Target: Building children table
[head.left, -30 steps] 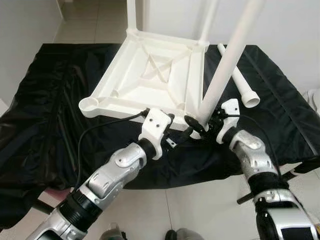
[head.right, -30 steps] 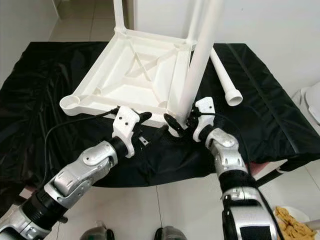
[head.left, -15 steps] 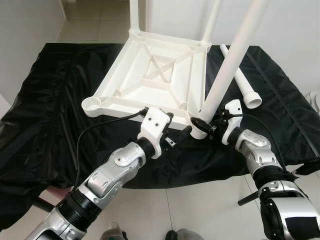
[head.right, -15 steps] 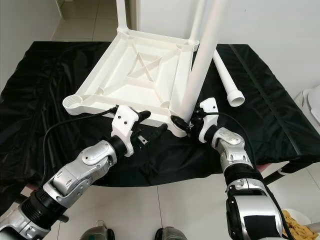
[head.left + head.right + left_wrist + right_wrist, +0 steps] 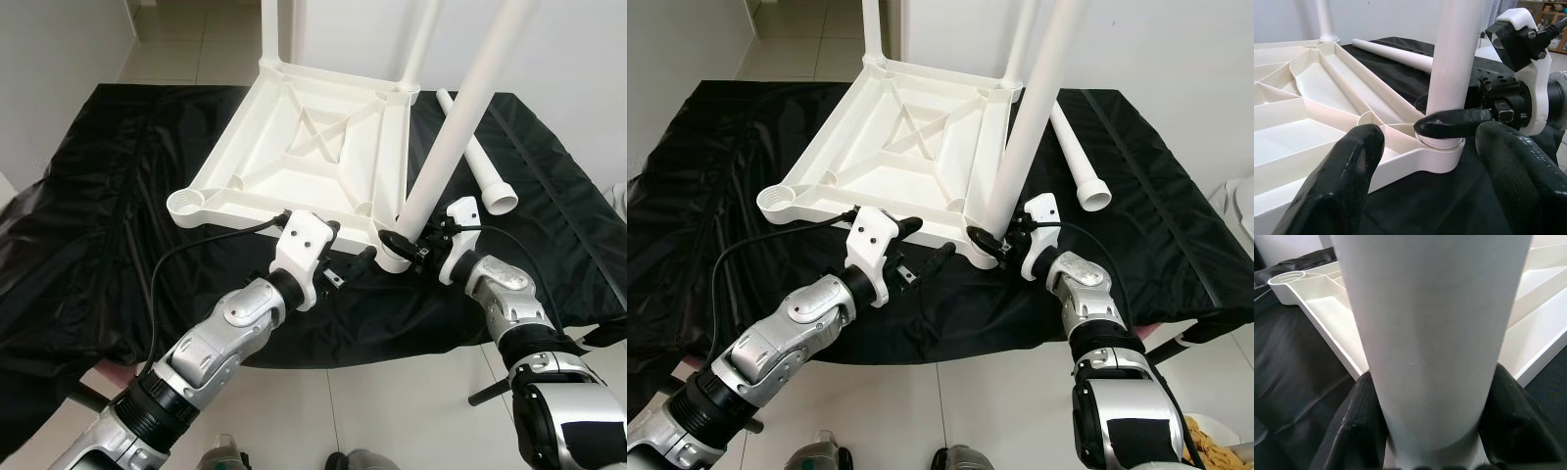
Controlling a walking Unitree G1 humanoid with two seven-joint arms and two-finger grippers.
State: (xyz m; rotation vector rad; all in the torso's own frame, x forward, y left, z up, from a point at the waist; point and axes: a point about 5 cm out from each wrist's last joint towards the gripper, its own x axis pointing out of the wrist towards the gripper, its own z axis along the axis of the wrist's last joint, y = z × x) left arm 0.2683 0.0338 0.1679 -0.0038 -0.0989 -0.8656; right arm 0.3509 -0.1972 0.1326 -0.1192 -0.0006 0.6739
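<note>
Spread across the whole middle of the left eye frame: a black plastic sheet (image 5: 108, 245), crumpled, with pale floor tiles (image 5: 176, 39) at upper left and a white wall (image 5: 578, 59) at upper right. Upside down on the sheet, centre to upper centre: a white children's tabletop (image 5: 304, 162), ribbed underside facing up, an X brace at its middle, an open round leg socket (image 5: 183, 204) at its lower-left corner. Rising from the far corners, out through the top edge: two fitted legs (image 5: 269, 34). Rising from the near right corner, leaning toward upper right: a white table leg (image 5: 460, 117), long axis running from its socket at centre-right up out of the frame. Flat on the sheet at right, just beyond the tabletop's right edge: a spare leg (image 5: 477, 166), flared end toward lower right. Clamped around the foot of the leaning leg, right at its socket: the right gripper (image 5: 397, 245), one black finger (image 5: 1359, 426) on either side of the tube. Just left of that corner, beside the tabletop's near rim: the left gripper (image 5: 345, 268), fingers (image 5: 1337, 176) spread apart, holding nothing, a black cable (image 5: 196, 250) looping back from its wrist.
</note>
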